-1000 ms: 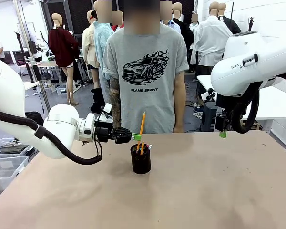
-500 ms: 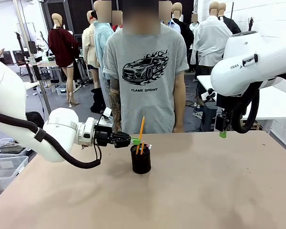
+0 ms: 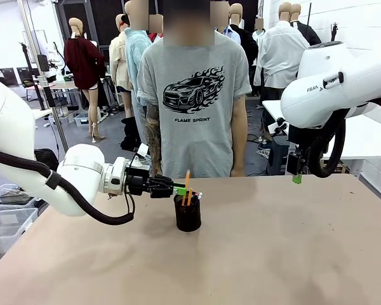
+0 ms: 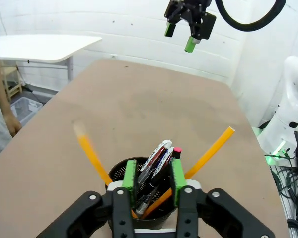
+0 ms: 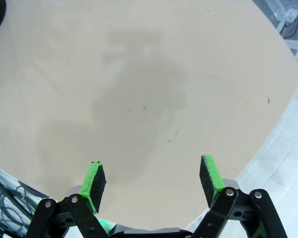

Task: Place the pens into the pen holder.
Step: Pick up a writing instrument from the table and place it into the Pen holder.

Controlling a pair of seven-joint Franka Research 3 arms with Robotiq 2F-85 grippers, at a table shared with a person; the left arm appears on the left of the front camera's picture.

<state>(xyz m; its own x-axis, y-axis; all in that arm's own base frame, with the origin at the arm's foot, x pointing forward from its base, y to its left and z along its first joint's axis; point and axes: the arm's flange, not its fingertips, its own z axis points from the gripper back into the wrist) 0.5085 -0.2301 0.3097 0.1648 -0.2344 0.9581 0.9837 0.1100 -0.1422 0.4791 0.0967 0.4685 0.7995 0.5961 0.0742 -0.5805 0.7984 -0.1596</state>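
Reaching across the tan table (image 3: 286, 254), the left gripper (image 3: 180, 190) hovers at the rim of the pen holder (image 3: 188, 213), where the pens (image 3: 188, 190) stand before a person in a grey shirt (image 3: 192, 95). Left wrist view: green pads (image 4: 128, 176) parted, gripping nothing, a blurred yellow pencil (image 4: 92, 153) beside them. Right wrist view: the right gripper (image 5: 151, 178) spread wide, empty, above bare table.

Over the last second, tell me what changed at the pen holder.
The yellow-orange pencil dropped lower into the pen holder; the left claw has opened off it, just beside the rim. The right claw stayed raised and open, and the holder did not move.
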